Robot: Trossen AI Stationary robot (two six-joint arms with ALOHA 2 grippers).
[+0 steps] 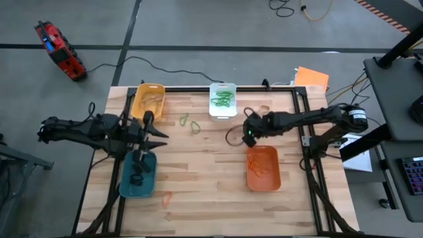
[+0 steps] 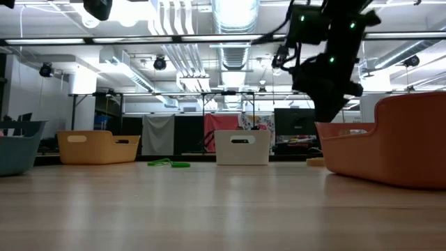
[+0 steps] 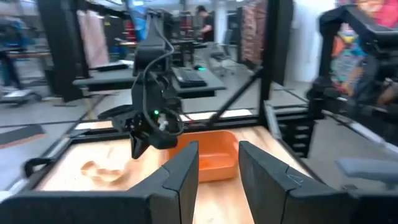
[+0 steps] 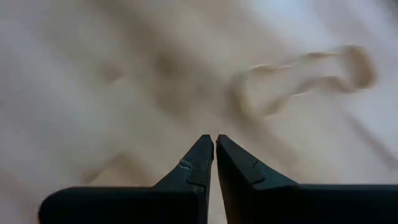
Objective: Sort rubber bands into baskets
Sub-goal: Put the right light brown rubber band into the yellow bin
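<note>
Four baskets stand on the wooden table: yellow (image 1: 149,99) and white (image 1: 223,99) at the far edge, teal (image 1: 139,175) near left, orange (image 1: 263,168) near right. The white basket holds green rubber bands. Two loose green bands (image 1: 190,123) lie mid-table, and a tan band (image 4: 298,78) lies flat under my right gripper. My right gripper (image 1: 250,137) points steeply down beside the orange basket's far end, shut with nothing between its fingers (image 4: 215,138). My left gripper (image 1: 157,129) hangs level above the teal basket, open and holding nothing (image 3: 217,158).
A dark cable loop hangs left of my right gripper. One orange band (image 1: 165,197) lies near the front edge. A black frame rail (image 1: 307,132) runs along the table's right side. Bare wood lies between the teal and orange baskets.
</note>
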